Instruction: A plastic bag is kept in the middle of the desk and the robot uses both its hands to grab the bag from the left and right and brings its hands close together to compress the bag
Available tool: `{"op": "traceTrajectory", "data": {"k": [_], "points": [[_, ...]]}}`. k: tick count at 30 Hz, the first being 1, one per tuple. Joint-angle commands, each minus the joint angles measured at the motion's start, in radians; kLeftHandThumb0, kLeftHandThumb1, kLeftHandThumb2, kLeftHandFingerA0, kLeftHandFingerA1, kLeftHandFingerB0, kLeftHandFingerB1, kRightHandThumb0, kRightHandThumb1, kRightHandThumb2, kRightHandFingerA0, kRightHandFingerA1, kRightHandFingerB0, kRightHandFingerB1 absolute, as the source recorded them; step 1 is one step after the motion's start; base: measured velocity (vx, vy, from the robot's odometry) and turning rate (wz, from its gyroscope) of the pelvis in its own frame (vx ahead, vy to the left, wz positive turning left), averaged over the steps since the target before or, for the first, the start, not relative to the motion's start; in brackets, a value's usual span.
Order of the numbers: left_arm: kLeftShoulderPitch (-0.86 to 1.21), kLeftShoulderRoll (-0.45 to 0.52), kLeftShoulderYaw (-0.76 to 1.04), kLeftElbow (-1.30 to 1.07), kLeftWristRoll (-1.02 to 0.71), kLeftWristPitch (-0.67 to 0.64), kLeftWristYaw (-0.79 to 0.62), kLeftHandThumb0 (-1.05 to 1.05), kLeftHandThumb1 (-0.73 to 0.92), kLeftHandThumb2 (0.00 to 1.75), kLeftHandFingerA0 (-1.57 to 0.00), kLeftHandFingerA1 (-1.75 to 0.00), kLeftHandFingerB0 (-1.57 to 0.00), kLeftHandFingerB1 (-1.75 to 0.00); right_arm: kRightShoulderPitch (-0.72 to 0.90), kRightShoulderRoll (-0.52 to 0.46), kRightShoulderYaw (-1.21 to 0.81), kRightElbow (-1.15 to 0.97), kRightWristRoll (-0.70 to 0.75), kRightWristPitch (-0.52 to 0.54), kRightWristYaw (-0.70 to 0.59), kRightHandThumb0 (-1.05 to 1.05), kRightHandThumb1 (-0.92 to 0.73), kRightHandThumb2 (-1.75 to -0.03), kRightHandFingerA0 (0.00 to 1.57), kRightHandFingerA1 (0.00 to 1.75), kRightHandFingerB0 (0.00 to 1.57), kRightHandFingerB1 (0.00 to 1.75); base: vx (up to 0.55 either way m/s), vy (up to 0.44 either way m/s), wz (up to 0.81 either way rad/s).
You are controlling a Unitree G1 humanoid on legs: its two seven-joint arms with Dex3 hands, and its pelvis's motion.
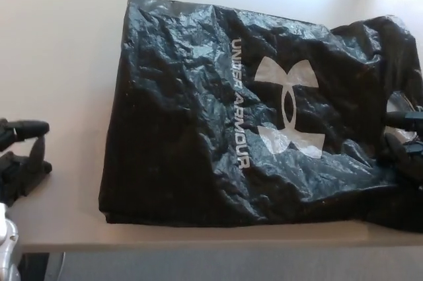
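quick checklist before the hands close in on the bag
1. Plastic bag lies flat on the desk: ok.
2. Left hand in view, fingers apart, holding nothing: ok.
3. Left hand touching the bag's left edge: not ok, bare desk lies between them.
4. Right hand at the bag's right edge: ok, though mostly cut off by the frame.
5. Right hand's grip on the bag: cannot tell.
6. Bag compressed: not ok, it lies spread out.
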Motion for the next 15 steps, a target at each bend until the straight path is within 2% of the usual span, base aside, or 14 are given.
{"op": "traceTrajectory", "data": {"k": [1, 4, 5, 9, 15], "points": [[-0.005, -0.045, -0.054, 0.121, 0.092, -0.042, 0.128, -0.38, 0.75, 0.63, -0.76, -1.29, -0.75, -0.88, 0.016, 0.088, 0.065, 0.094, -0.06, -0.031, -0.07, -0.33, -0.67, -0.6, 0.91, 0.73, 0.79, 0.57, 0.0, 0.0, 0.0], [-0.011, -0.095, -0.075, 0.131, 0.087, -0.04, 0.153, -0.39, 0.74, 0.62, -0.76, -1.29, -0.75, -0.93, 0.017, 0.123, 0.092, 0.114, -0.061, -0.053, -0.078, -0.34, -0.67, -0.6, 0.9, 0.75, 0.8, 0.58, 0.0, 0.0, 0.0], [-0.011, -0.133, -0.096, 0.121, 0.093, -0.044, 0.159, -0.38, 0.76, 0.63, -0.76, -1.28, -0.73, -0.94, 0.008, 0.167, 0.108, 0.116, -0.061, -0.049, -0.098, -0.32, -0.67, -0.6, 0.91, 0.78, 0.81, 0.61, 0.0, 0.0, 0.0], [-0.013, -0.195, -0.147, 0.123, 0.109, -0.073, 0.151, -0.39, 0.77, 0.64, -0.77, -1.28, -0.73, -0.9, 0.001, 0.23, 0.151, 0.129, -0.075, -0.051, -0.122, -0.32, -0.68, -0.6, 0.91, 0.81, 0.8, 0.62, 0.0, 0.0, 0.0], [-0.024, -0.312, -0.226, 0.089, 0.129, -0.086, 0.171, -0.36, 0.78, 0.64, -0.78, -1.29, -0.71, -0.93, -0.021, 0.306, 0.217, 0.155, -0.099, -0.069, -0.144, -0.34, -0.69, -0.6, 0.89, 0.82, 0.77, 0.64, 0.0, 0.0, 0.0]]}}
